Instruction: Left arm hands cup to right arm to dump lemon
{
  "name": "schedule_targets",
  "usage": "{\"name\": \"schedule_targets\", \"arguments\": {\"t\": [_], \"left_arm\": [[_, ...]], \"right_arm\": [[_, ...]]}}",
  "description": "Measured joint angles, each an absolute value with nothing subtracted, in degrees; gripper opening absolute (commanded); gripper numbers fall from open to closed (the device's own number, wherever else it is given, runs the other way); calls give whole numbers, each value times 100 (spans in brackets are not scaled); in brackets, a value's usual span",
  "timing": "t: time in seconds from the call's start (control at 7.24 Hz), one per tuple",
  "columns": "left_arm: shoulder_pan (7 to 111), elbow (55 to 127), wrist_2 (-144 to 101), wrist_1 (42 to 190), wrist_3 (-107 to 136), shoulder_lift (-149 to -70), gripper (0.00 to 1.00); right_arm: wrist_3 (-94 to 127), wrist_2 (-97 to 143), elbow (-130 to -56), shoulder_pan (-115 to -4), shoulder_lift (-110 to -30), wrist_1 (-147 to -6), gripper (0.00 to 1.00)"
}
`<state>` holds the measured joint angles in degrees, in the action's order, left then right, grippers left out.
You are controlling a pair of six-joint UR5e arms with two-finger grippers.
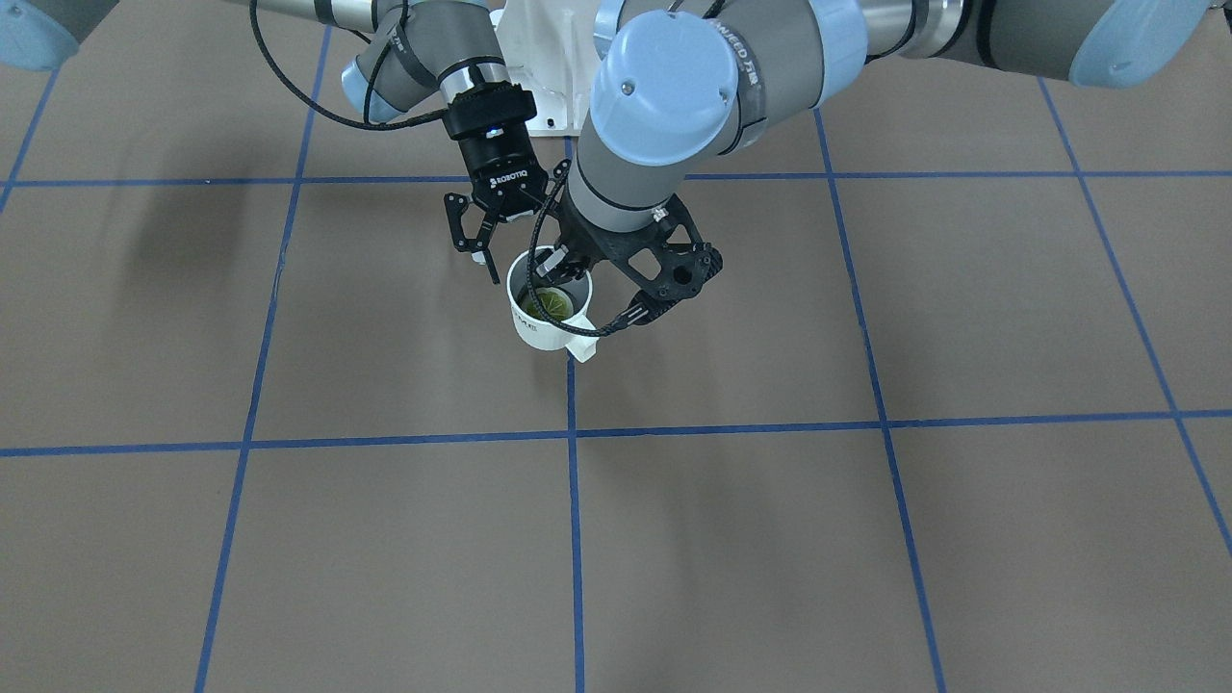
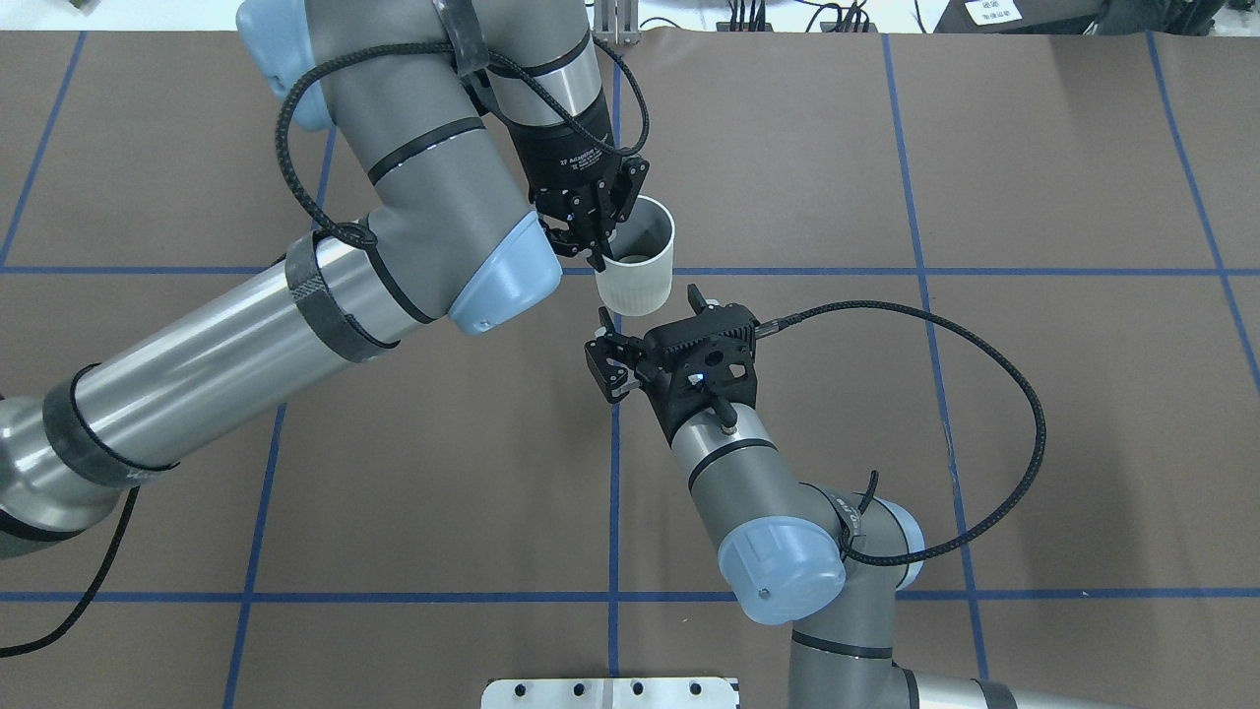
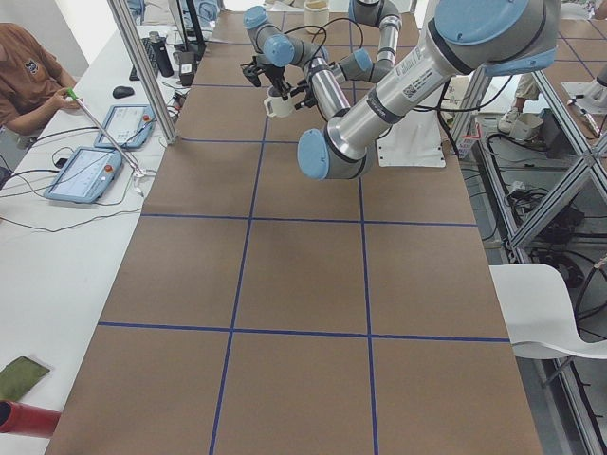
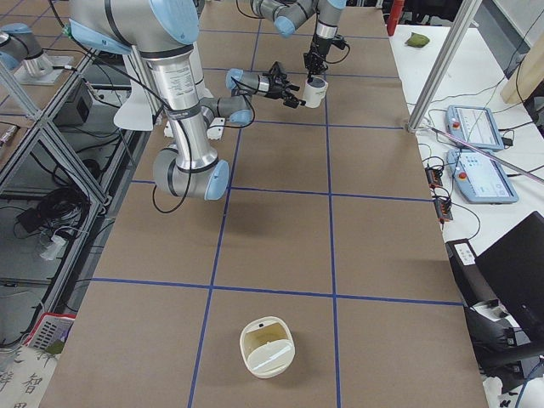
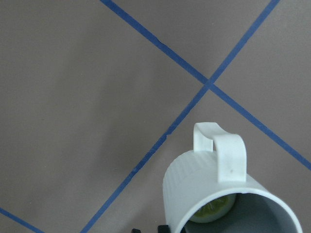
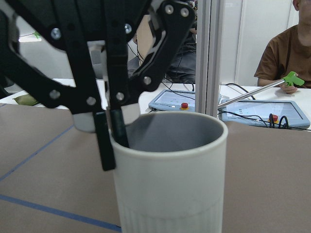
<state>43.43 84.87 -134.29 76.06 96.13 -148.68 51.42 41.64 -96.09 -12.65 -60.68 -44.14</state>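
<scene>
My left gripper [image 2: 598,252] is shut on the rim of the cream-white cup [image 2: 638,258], one finger inside and one outside, and holds it above the table. The lemon [image 1: 551,302] lies in the cup's grey bottom and also shows in the left wrist view, lemon [image 5: 214,208] under the handle. My right gripper [image 2: 645,313] is open and points at the cup's near side from close by, fingers spread to either side of its base. In the front view the right gripper [image 1: 499,250] sits just behind the cup [image 1: 549,310]. The right wrist view shows the cup [image 6: 170,170] close up.
A cream rounded container [image 4: 268,347] stands on the table far toward my right end. A seated person [image 3: 24,71] with tablets [image 3: 81,175] is at a side bench. The white robot base [image 1: 534,58] lies behind the grippers. Blue tape lines cross the brown table.
</scene>
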Motion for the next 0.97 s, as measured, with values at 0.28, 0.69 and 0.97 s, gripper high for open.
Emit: {"name": "schedule_targets", "arguments": {"t": [0.28, 0.69, 0.97], "left_arm": [[4242, 8582, -13430, 7557, 9712, -14858, 0], [4125, 8641, -13430, 7550, 9805, -14854, 0], [4092, 8668, -13435, 7550, 9816, -14854, 0]], "right_arm": [[5138, 4131, -9587, -1270, -6078, -4402, 99], [5140, 4120, -9502, -1274, -6075, -4397, 99], [5134, 4121, -9475, -1274, -6074, -4402, 99]]}}
